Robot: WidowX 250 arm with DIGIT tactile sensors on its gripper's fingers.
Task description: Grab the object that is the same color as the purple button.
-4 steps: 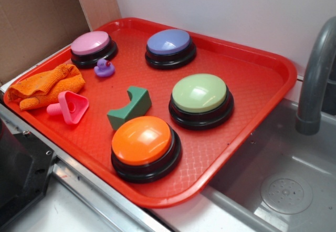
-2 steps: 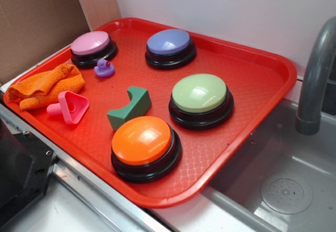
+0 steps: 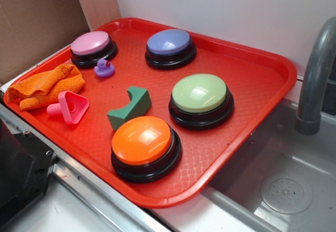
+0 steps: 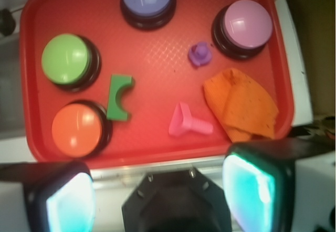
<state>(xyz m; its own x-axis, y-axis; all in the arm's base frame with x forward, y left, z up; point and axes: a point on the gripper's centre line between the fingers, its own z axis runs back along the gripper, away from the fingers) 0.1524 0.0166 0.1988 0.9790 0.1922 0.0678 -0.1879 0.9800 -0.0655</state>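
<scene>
Btns (image 3: 200,96) x4, 1 purple duck (image 3: 104,68)

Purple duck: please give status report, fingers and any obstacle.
Gripper open, high above tray, holding nothing. Purple duck untouched, beside pink button. Orange cloth close by; nothing on top of the duck.

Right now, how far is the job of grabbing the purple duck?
Nothing is done yet. The purple duck sits untouched on the red tray beside the pink button. The end effector is open, high above the tray's near edge. Approach, descent and grasp remain.
</scene>
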